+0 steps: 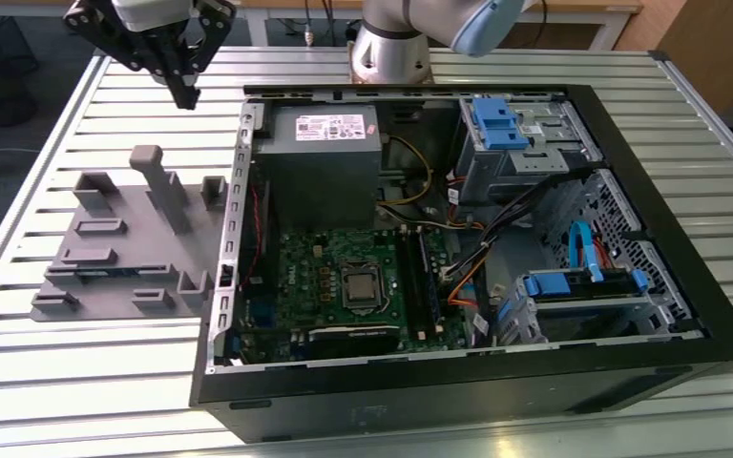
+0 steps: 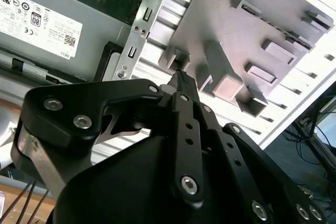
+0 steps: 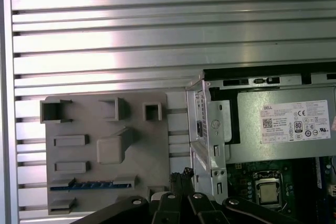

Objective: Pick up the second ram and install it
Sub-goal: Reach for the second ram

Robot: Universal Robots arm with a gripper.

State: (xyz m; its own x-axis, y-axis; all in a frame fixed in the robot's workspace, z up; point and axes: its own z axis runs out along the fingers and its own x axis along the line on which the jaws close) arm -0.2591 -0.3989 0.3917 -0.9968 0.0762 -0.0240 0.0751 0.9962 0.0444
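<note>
The second ram [image 3: 92, 185] sits edge-up in a slot of the grey fixture [image 1: 125, 248], on the slatted table [image 1: 87, 382] at the exterior view's left of the computer case [image 1: 469, 391]. The gripper [image 1: 188, 98] hangs above the table's far side, fingers closed together and empty. The power supply [image 1: 322, 176] carries a white printed label [image 1: 325, 125].

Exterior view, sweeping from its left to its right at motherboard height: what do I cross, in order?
Grey parts holder → green motherboard → loose cables → drive cage with blue rails → black case wall.
</note>
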